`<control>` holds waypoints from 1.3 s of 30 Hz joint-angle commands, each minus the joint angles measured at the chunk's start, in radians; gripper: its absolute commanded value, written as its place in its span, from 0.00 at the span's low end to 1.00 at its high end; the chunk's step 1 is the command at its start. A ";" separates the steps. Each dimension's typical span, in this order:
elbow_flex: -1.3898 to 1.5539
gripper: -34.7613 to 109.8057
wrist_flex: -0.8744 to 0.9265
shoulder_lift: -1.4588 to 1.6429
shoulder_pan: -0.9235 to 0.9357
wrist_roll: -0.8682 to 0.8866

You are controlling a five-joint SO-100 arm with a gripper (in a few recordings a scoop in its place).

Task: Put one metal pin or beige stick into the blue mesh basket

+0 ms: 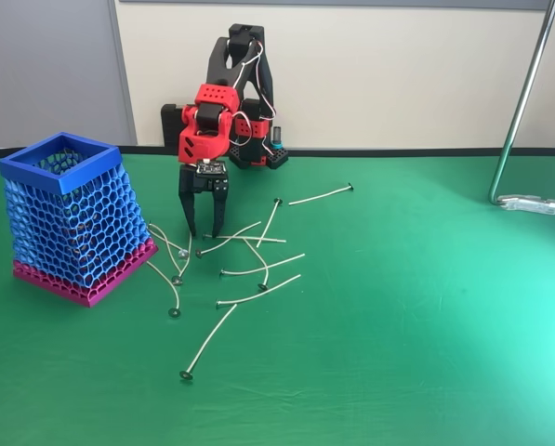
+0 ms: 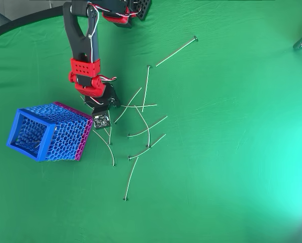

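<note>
The blue mesh basket (image 1: 72, 216) stands on the green table (image 1: 426, 325) at the left in the fixed view. Just beside it, the gripper (image 1: 204, 232) points straight down with its two fingers spread apart and empty, tips over the scattered metal pins (image 1: 258, 269)

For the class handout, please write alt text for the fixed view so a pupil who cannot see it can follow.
A red and black robot arm points its gripper straight down, open, just above scattered thin metal pins on a green table. To the left stands the blue mesh basket with a pink base, apart from the gripper.
</note>
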 commanded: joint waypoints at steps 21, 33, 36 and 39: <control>-0.005 0.33 -0.031 0.014 -0.014 0.035; 0.046 0.32 -0.075 0.021 -0.018 0.035; 0.054 0.32 -0.083 0.023 -0.018 0.035; 0.054 0.32 -0.086 0.021 -0.018 0.038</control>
